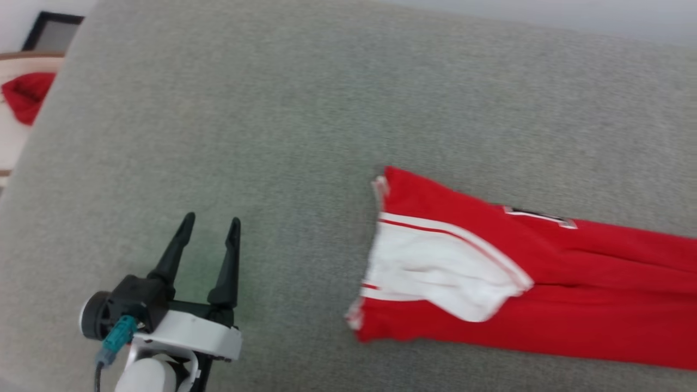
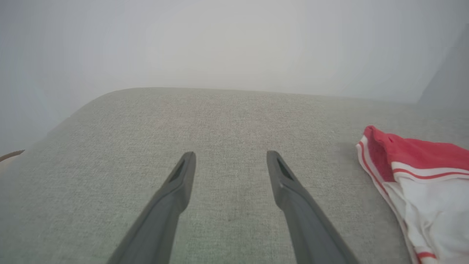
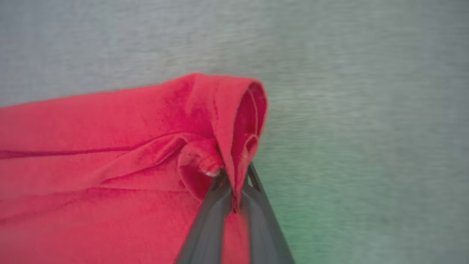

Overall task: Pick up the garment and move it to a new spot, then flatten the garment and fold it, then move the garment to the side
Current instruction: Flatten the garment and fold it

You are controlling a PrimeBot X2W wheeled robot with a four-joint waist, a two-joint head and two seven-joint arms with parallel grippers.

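Note:
The garment is a red jersey with a white sleeve and striped trim, lying in a long folded strip on the grey cushion surface at the right of the head view. Its striped end lies off to the right of my left gripper, which hovers open over bare cushion. In the head view that left gripper sits at the lower left, well apart from the cloth. My right gripper is shut on a bunched red edge of the garment, with cloth pinched between its fingers.
A red cloth lies on a pale wooden piece beyond the cushion's far left corner, beside a dark frame. The cushion's rounded far edge meets a pale wall.

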